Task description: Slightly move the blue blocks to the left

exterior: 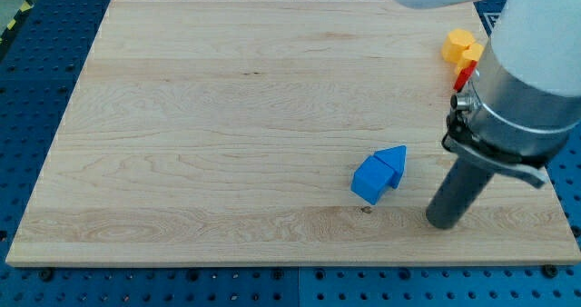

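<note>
Two blue blocks lie touching on the wooden board (227, 116), right of its middle and low in the view: a blue cube (370, 179) and a blue triangular block (394, 159) just above and right of it. My tip (443, 222) rests on the board to the right of the blue blocks and a little lower, apart from them by a small gap. The dark rod rises from it to the arm's grey and white body (526, 80) at the view's right.
A yellow block (462, 46) sits at the board's upper right edge. A red block (465, 75) shows just below it, partly hidden by the arm. Blue perforated table (27, 80) surrounds the board.
</note>
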You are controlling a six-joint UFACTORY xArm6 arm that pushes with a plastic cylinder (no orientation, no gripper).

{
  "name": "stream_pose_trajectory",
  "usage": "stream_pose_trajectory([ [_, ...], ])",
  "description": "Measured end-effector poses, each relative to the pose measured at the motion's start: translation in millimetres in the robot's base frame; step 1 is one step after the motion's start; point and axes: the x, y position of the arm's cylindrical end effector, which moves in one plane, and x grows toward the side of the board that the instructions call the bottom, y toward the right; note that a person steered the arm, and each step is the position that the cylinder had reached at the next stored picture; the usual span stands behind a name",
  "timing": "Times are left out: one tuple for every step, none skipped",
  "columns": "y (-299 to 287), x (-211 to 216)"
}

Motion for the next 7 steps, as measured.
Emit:
stream_pose_trajectory([
  [-2,-44],
  [-15,-59],
  [-32,-62],
  [-35,-63],
  [-34,-60],
  [-20,-60],
  [4,-44],
])
